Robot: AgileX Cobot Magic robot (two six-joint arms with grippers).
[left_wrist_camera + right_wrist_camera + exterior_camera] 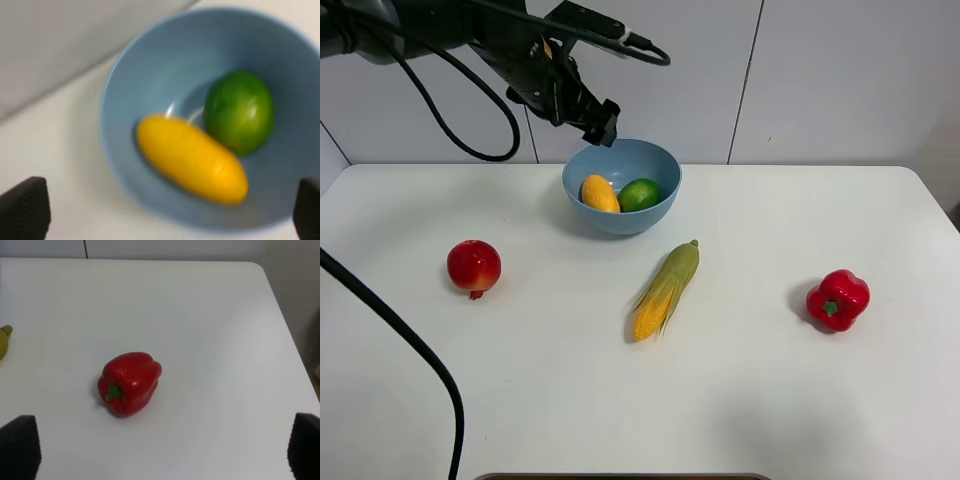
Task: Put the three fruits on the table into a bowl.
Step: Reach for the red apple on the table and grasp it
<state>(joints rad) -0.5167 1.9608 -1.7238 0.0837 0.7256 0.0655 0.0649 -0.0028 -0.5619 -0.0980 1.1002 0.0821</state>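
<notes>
- The left fingers (25, 210) are spread wide and hold nothing. They hang over the rear rim of the round, deep, light-blue bowl (620, 222).
- Directly beneath those fingers, inside the bowl, the yellow-orange oval mango (599, 193) and the glossy green lime-like fruit (640, 194) lie touching each other. Two of the three fruits are therefore judged placed.
- Farther from the left fingers, toward the front, the husked yellow corn cob (665, 290) lies on the plain white tabletop (770, 400). It is no part of the task and is best left untouched.
- Well apart from the left fingers, forward and on the left arm's side, the round red pomegranate with a small crown (473, 266) sits alone on the tabletop.
- Fetching the pomegranate is judged the step in hand. The fingers should be lifted clear of the rim and brought over the fruit's widest part. They should then be lowered wide and closed gently across the middle, since a smooth round fruit may roll or slip.
- Farthest off, the right fingers (20, 447) are likewise wide and empty, with the lobed red bell pepper (130, 383) lying ahead of them. It should not be picked.
</notes>
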